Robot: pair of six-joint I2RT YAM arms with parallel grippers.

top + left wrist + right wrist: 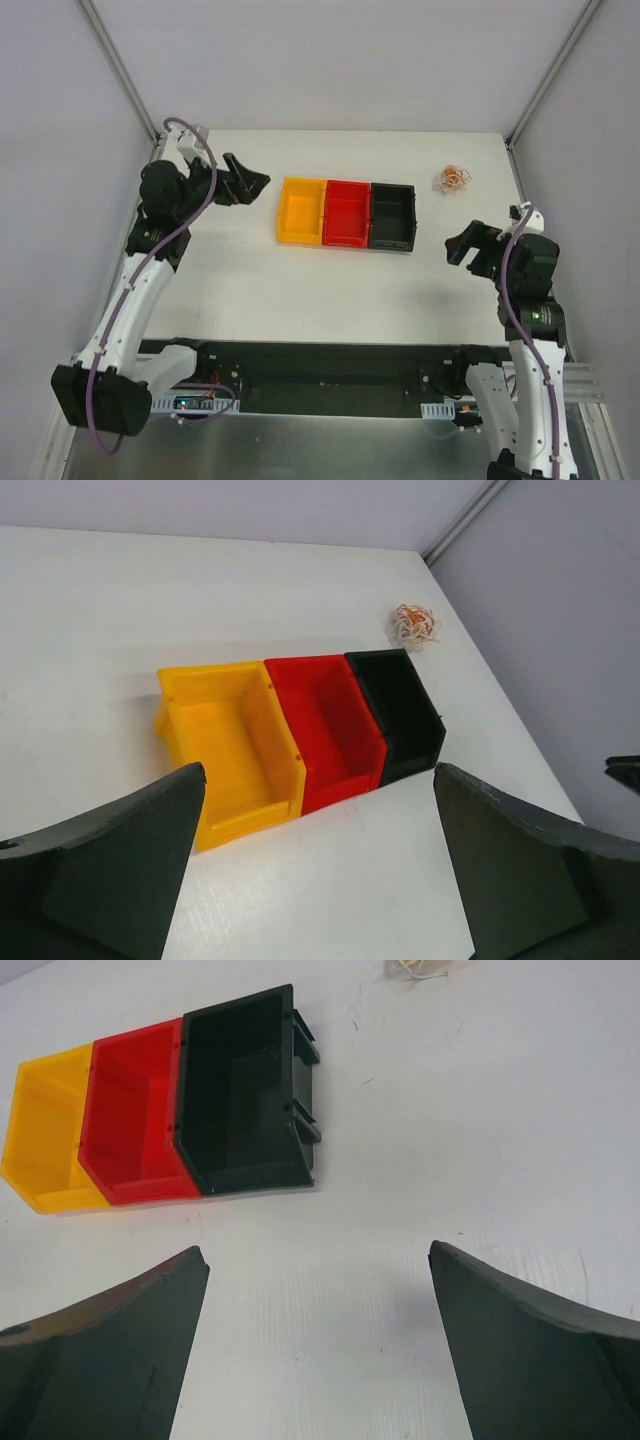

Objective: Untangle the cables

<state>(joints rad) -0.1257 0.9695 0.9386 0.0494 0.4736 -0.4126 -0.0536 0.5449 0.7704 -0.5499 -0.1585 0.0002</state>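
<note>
Here, a big white table (300, 290) fills the middle. The left arm (130, 300) and the right arm (535, 370) stand at its near edge. Three bins sit in a row in the middle, touching: a yellow bin (302, 210), a red bin (347, 212) and a black bin (392, 215) on the right. The left gripper (248, 180) hangs over the far left of the table, fingers spread wide, holding nothing. The right gripper (462, 245) hangs over the right side, spread wide too, holding nothing. The cables (452, 178), a tiny curly clump of white and orange wires, lie on the table near the far right corner, apart from the black bin and both grippers.
</note>
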